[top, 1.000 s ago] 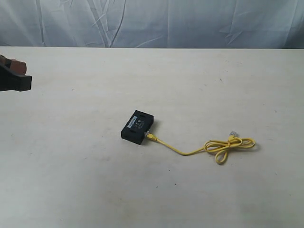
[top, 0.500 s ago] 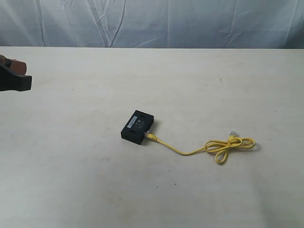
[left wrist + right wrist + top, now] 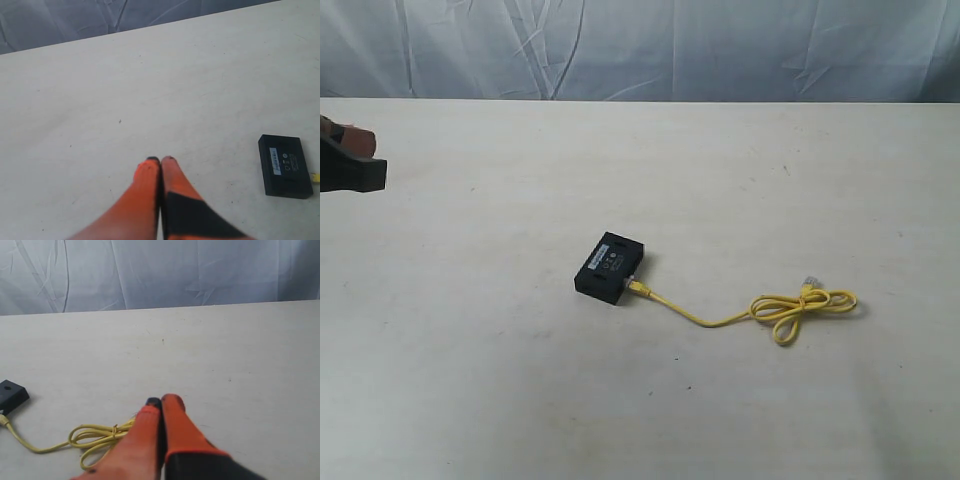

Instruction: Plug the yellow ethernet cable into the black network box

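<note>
I see the black network box [image 3: 611,268] flat on the worktop [image 3: 470,350], yellow ethernet cable [image 3: 720,322] with one plug against its side, trailing off into a loose loop, my left end effector [image 3: 160,160] clenched empty, well apart from both, right end effector [image 3: 161,401] clenched empty

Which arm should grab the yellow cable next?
Probably the right. The yellow cable lies looped some way from the right gripper, jaws shut. The left gripper, also shut, is far from it.
</note>
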`<act>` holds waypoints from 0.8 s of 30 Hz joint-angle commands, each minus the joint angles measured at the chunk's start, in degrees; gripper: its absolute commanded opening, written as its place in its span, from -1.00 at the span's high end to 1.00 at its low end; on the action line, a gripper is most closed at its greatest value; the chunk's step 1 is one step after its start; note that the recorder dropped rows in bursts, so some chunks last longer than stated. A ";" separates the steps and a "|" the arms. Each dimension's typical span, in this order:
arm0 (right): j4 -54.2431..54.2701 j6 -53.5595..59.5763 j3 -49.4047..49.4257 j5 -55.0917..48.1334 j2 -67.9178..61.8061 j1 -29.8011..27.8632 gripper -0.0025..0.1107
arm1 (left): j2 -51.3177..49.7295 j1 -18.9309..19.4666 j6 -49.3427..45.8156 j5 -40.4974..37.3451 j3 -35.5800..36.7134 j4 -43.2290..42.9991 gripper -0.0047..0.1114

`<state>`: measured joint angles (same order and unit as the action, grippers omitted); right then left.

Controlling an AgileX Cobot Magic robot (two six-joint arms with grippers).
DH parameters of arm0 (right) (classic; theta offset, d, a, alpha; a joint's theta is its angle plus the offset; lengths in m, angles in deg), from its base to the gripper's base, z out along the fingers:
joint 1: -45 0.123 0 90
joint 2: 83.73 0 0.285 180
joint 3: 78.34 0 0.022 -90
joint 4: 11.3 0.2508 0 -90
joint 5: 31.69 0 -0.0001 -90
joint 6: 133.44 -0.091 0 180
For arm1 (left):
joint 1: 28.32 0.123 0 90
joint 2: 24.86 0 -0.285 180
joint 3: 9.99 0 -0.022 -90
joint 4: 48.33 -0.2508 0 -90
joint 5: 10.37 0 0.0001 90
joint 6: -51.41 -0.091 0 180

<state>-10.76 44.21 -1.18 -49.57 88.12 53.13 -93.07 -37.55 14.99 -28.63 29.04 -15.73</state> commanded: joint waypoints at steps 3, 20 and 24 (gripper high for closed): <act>-0.04 0.19 0.06 0.24 0.36 0.54 0.96 | 0.49 0.00 0.29 0.34 0.21 -0.33 0.92; -0.04 1.50 0.06 0.24 0.36 2.19 0.96 | 0.49 0.00 0.29 0.47 0.21 -0.32 0.92; -0.04 1.50 0.06 0.24 0.36 2.19 0.96 | 0.49 0.00 0.29 0.47 0.21 -0.32 0.92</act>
<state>-10.76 45.26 -1.18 -49.74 88.12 55.10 -93.07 -37.55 14.99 -28.63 29.04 -15.73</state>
